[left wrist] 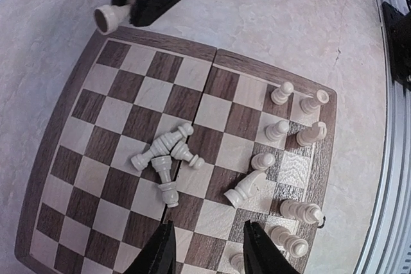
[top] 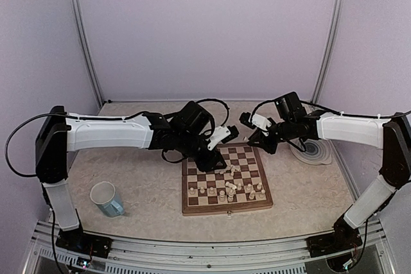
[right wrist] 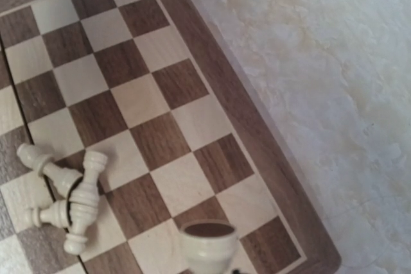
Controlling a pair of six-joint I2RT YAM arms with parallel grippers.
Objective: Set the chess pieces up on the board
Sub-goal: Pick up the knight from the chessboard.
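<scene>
board: a square wooden chessboard (top: 192, 178) with dark brown and cream checks is laid flat at the middle of the bench, its fold seam running from the left edge to the right edge.
standing pieces: small cream wooden chess pieces (left wrist: 280, 92) are stood upright on the rows next to the near edge.
toppled pieces: a small heap of lying pieces (left wrist: 166, 155) is seen near the board's middle, the figures touching and crossing one another.
held piece: one cream pawn-like piece with a dark base (right wrist: 209, 248) is held tilted in the air over the board's far right corner.
right hand: the right hand (left wrist: 133, 3) is closed on that piece.
left hand: the left hand (left wrist: 207, 235) is held above the board, its jaws partly apart with nothing between them.
bench: a pale marbled bench (top: 141, 184) carries the board.
surroundings: a white and light blue mug (top: 106, 198) is stood well to the left; a round grey-blue ringed plate (top: 318, 152) lies to the right, partly hidden by the right arm.
</scene>
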